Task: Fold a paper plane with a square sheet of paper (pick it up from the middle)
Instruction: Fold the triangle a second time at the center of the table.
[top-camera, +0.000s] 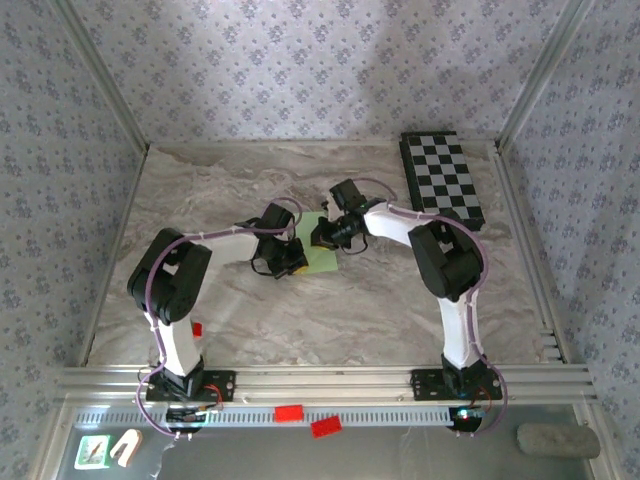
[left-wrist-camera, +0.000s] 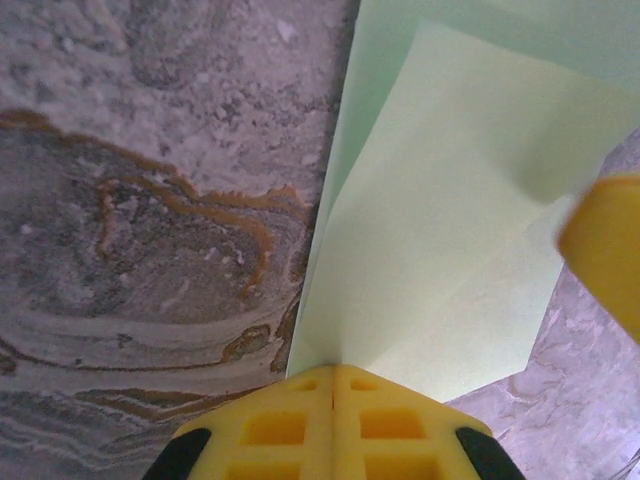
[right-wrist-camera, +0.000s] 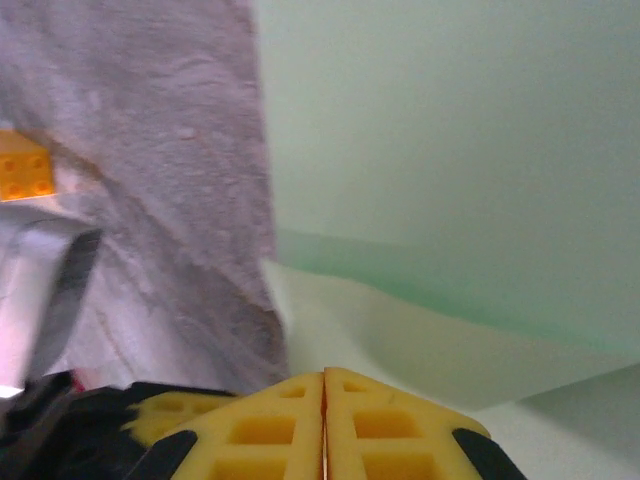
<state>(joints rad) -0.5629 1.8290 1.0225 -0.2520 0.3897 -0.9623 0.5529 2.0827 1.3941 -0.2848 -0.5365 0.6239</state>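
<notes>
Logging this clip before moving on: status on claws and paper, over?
Left claw shut at edge of green sheet. Right claw shut, tips at it too. Sheet partly folded. Checkered board well aside.

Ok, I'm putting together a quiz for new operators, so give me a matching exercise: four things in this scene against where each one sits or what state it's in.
Things:
1. square sheet of paper
2. checkered board
3. red block
4. left gripper

Descriptions:
A. shut, tips at the paper's edge
B. far right of the table
C. light green, partly folded, mid-table
D. on the near metal frame

Pairs: 1-C; 2-B; 3-D; 4-A
</notes>
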